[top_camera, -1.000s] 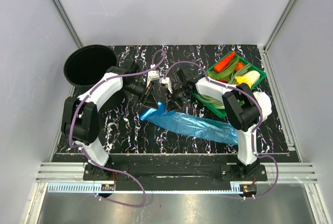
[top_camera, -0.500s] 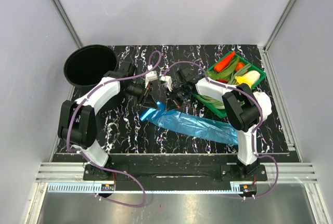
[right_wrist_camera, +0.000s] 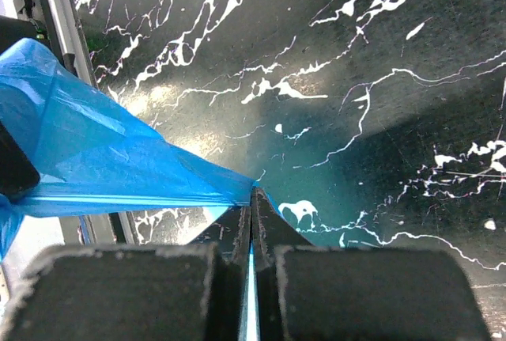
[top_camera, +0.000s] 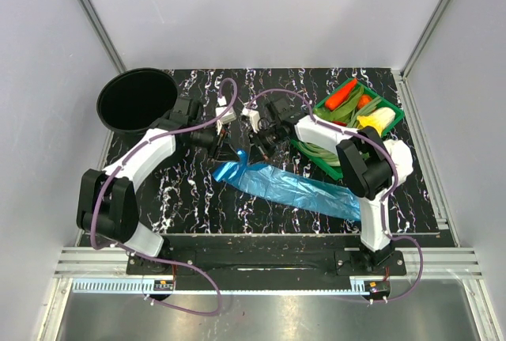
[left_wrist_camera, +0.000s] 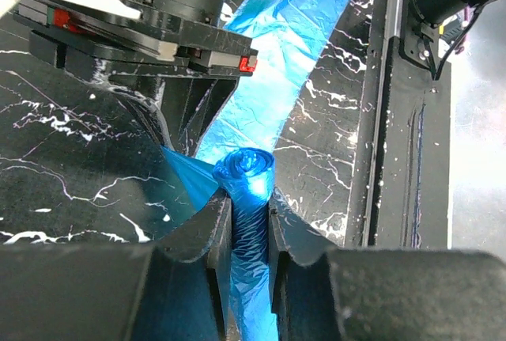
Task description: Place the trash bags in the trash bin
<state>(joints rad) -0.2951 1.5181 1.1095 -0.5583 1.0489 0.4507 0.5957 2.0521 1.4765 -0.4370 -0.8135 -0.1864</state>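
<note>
Trash bags (left_wrist_camera: 277, 64) stay in left hand (left_wrist_camera: 247, 216); elbow (top_camera: 103, 206) swung outward.

The table (top_camera: 198, 206) has a black surface with white marble veining. A green rectangular tray (top_camera: 398, 111) sits at an angle on its far right area. The tray holds an orange-red vegetable (top_camera: 340, 97), a yellow item (top_camera: 376, 122) and green leaves (top_camera: 320, 153). A white wrinkled plastic lump (top_camera: 401, 157) lies just beside the tray. Grey walls (top_camera: 277, 9) enclose the table.
</note>
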